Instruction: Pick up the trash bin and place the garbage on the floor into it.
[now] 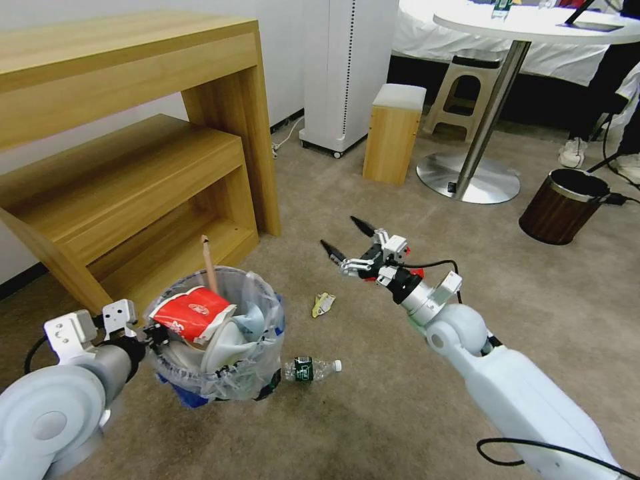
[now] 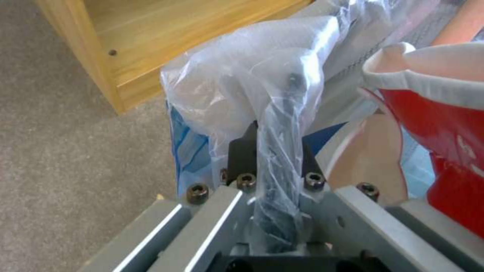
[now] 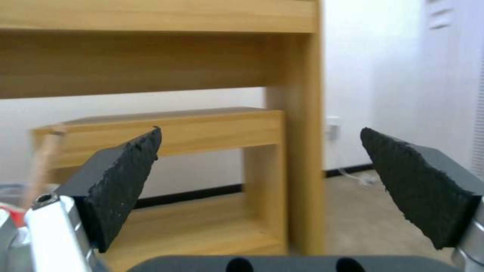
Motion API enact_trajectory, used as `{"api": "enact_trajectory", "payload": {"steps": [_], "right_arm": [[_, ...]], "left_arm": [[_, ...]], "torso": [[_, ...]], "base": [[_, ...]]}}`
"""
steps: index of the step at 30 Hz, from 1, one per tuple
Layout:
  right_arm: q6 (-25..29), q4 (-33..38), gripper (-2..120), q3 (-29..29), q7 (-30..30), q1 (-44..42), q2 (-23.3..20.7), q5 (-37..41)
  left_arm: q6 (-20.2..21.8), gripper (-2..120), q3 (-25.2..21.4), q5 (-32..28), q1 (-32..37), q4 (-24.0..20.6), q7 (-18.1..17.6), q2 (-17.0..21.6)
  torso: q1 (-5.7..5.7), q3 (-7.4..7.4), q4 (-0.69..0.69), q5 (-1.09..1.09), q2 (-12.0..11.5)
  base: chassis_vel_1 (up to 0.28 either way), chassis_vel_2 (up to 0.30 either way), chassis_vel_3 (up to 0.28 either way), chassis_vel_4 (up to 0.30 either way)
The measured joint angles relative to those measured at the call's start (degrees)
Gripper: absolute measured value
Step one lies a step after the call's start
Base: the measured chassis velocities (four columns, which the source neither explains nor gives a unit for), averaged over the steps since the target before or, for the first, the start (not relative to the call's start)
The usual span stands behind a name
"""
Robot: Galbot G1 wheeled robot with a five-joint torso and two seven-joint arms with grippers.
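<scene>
Head view: the trash bin sits in the lower left of the frame, already packed with a red wrapper, white material and an upright wooden stick. The left gripper is clamped on the bin's near rim. The right gripper hangs at frame centre, above the floor, jaws spread wide and empty. Three pieces remain on the carpet: a red one partly hidden behind the right gripper, a small yellow wrapper, lower left of the right gripper and close to it, and a bottle just beside the bin's right side, lying on its side with its long axis running left to right, cap pointing right. The right arm appears the nearer free tool for all three; the wrapper seems a shorter reach than the bottle. Left wrist view: the fingers are closed over the rim and its clear bag liner at frame centre. Right wrist view: both black pads stand well apart, nothing between them, facing the wooden shelf.
</scene>
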Motion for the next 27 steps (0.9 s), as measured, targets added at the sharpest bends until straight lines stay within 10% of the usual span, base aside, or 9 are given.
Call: {"api": "enact_trajectory", "payload": {"steps": [27], "right_arm": [[0.5, -4.9, 100, 5.0, 2.5, -8.7, 3.3, -7.1]], "left_arm": [[0.4, 0, 0.0, 1.6, 1.4, -1.5, 1.9, -1.3]], "torso": [[-0.01, 0.0, 0.0, 0.0, 0.0]], "base": [[-0.029, 0.03, 0.029, -0.027]]}}
